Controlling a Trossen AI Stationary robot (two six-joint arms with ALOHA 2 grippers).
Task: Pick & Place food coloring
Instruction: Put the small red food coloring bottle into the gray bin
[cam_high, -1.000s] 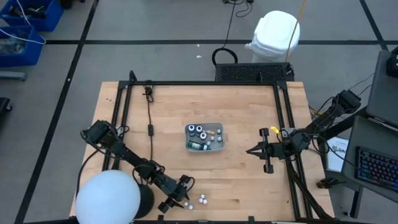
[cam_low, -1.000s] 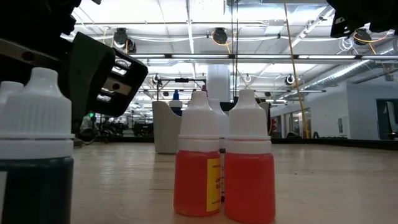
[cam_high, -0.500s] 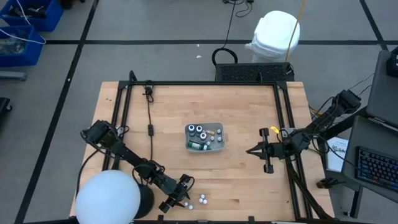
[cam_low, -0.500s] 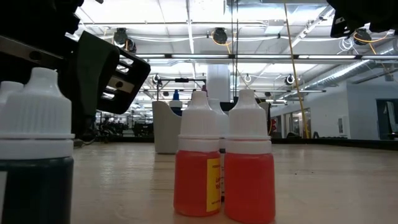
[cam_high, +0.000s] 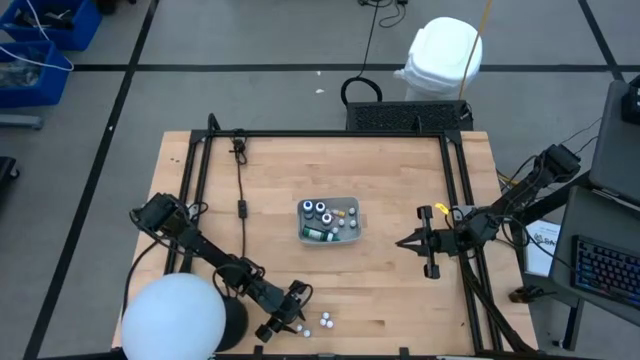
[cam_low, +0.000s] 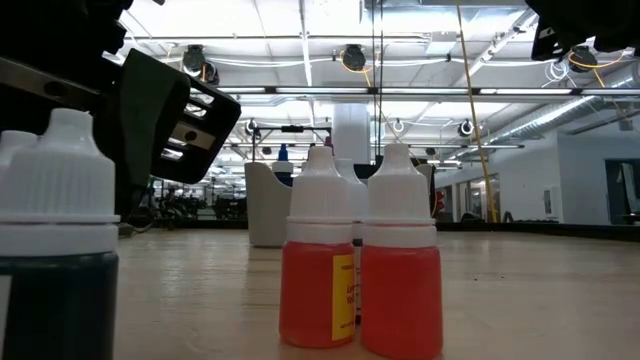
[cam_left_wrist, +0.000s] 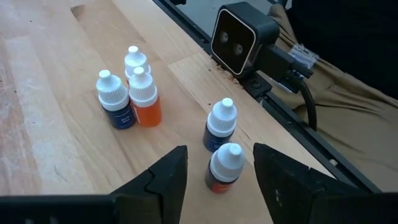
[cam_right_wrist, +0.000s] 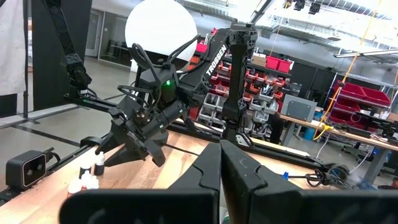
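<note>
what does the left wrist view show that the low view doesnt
Only the left wrist view: the open left gripper poised around a dark bottle, a blue bottle beside it, five loose bottles in all, and the low camera at the table edge.

Only the low view: the tray far back on the table, and the ceiling lights beyond.

Both: the orange bottles and the wooden table.

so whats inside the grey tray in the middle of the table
The tray holds a cluster of food coloring bottles, some dark with ringed white tops, others small white-capped. Anything lying under them is covered, and an exact count is unclear.
</note>
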